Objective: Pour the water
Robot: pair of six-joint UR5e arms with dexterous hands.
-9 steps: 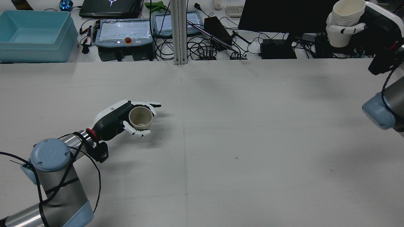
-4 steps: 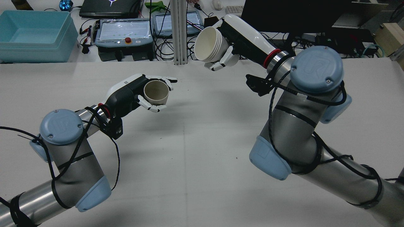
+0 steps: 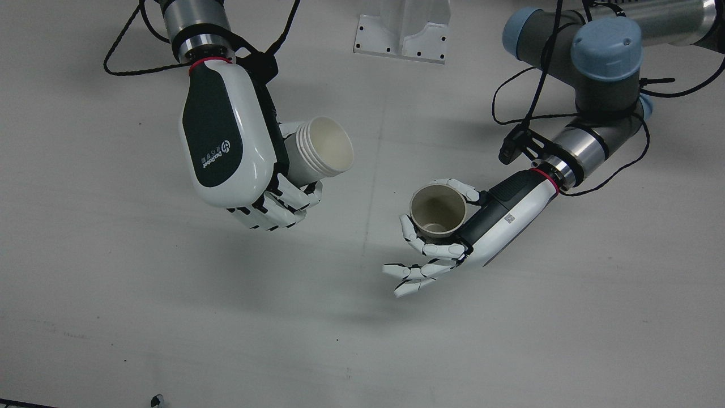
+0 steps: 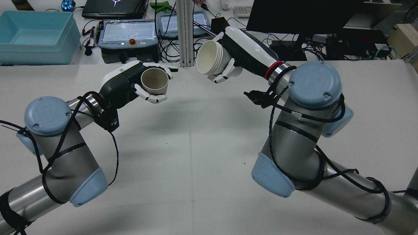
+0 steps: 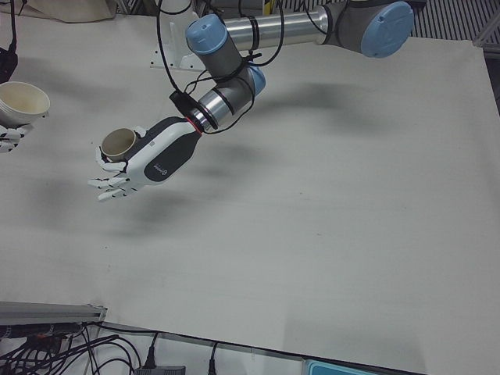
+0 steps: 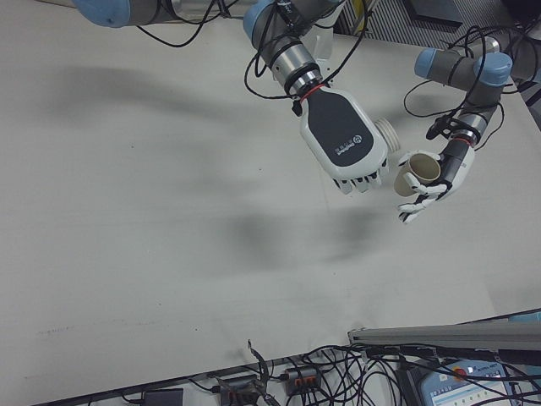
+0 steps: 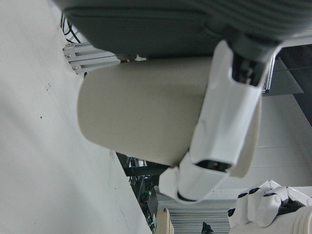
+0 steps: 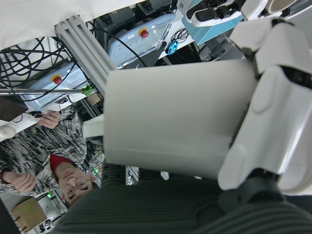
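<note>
My left hand [image 4: 125, 85] is shut on a beige cup [image 4: 154, 81] and holds it in the air, mouth up and leaning a little; it also shows in the front view [image 3: 437, 211], the left-front view [image 5: 118, 144] and the right-front view [image 6: 420, 170]. My right hand [image 4: 243, 49] is shut on a stack of white paper cups [image 4: 209, 61], tilted with its mouth toward the beige cup. The white stack also shows in the front view [image 3: 323, 149] and the right-front view [image 6: 386, 134]. A gap separates the stack from the beige cup. No liquid shows.
The white table [image 4: 209, 140] lies below both arms. Beyond its far edge stand a blue bin [image 4: 36, 32], control boxes [image 4: 129, 34], an aluminium post [image 4: 185, 32], cables and a monitor [image 4: 303, 13].
My left hand has lifted the beige cup up off the table and forward. My right arm has swung in from the far right, bringing the stack of white cups tilted toward the beige one.
</note>
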